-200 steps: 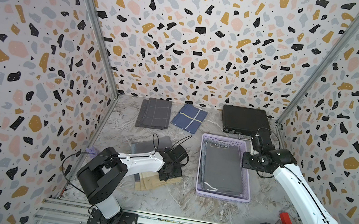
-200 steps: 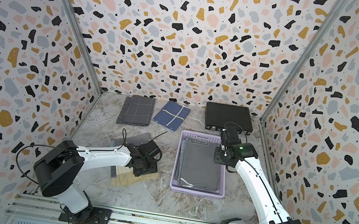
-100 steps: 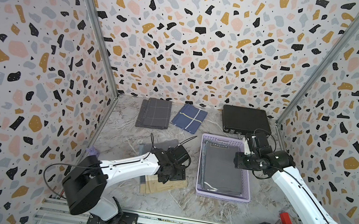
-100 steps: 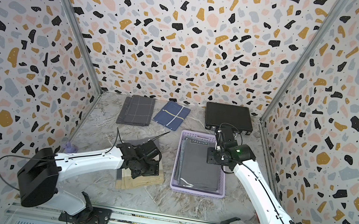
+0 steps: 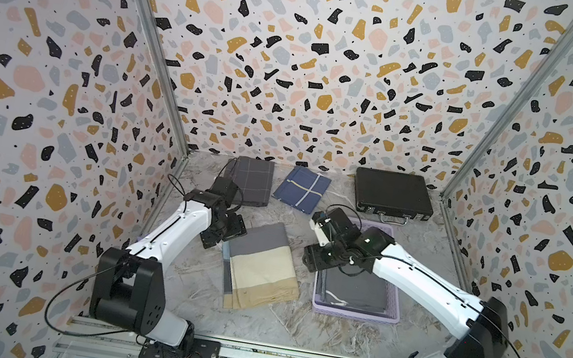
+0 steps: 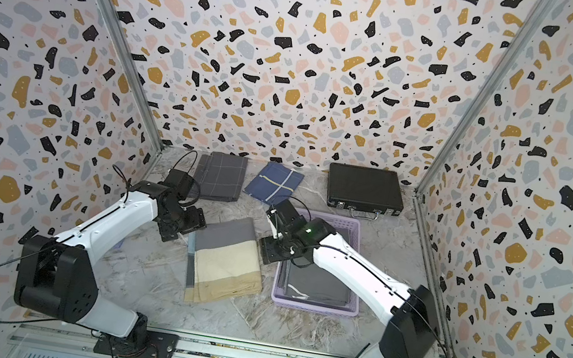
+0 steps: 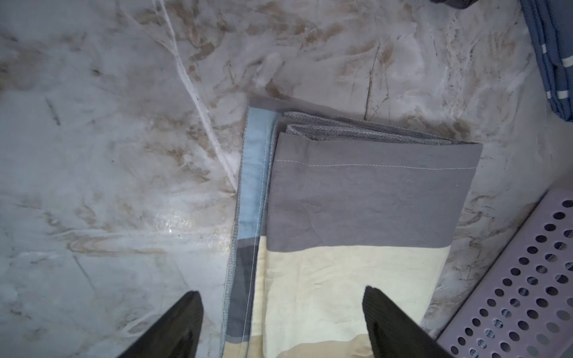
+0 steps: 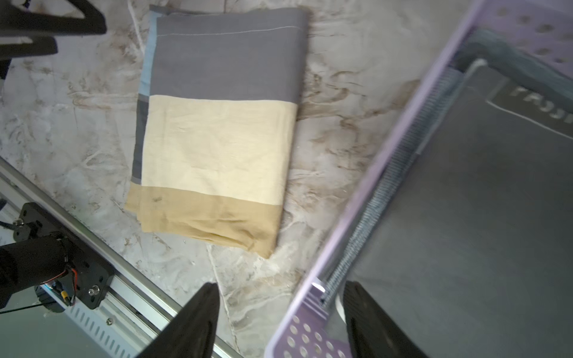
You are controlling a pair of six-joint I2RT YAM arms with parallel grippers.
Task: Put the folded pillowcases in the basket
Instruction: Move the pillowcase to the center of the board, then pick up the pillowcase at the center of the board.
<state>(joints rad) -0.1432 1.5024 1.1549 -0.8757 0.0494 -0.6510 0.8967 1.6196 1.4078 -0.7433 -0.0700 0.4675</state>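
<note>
**Pillowcase waits beside the basket**

My folded pillowcase (image 5: 261,262) lies flat on the table (image 5: 291,326), the basket (image 5: 353,313) just apart at its 3 o'clock. Both hands are released: left gripper (image 7: 280,294) over its far corner, right gripper (image 8: 280,286) above the basket wall. I'd pinch all layers. A dark cloth (image 5: 357,290) already fills the basket; blue cloth (image 5: 300,190) at 12, black case (image 5: 392,194) at 1

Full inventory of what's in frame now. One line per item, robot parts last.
folded grey, cream and tan pillowcase: 1, table centre, outside the basket
shallow lavender perforated plastic basket: 1, right of pillowcase
dark grey folded cloth: 1, inside basket
dark grey checked folded cloth: 1, back left
navy folded cloth with pale stripes: 1, back centre
black hard case with handle: 1, back right
marble-pattern table: 1, grey-white
left gripper: 1, black, open, over pillowcase
right gripper: 1, black, open, over basket rim
</note>
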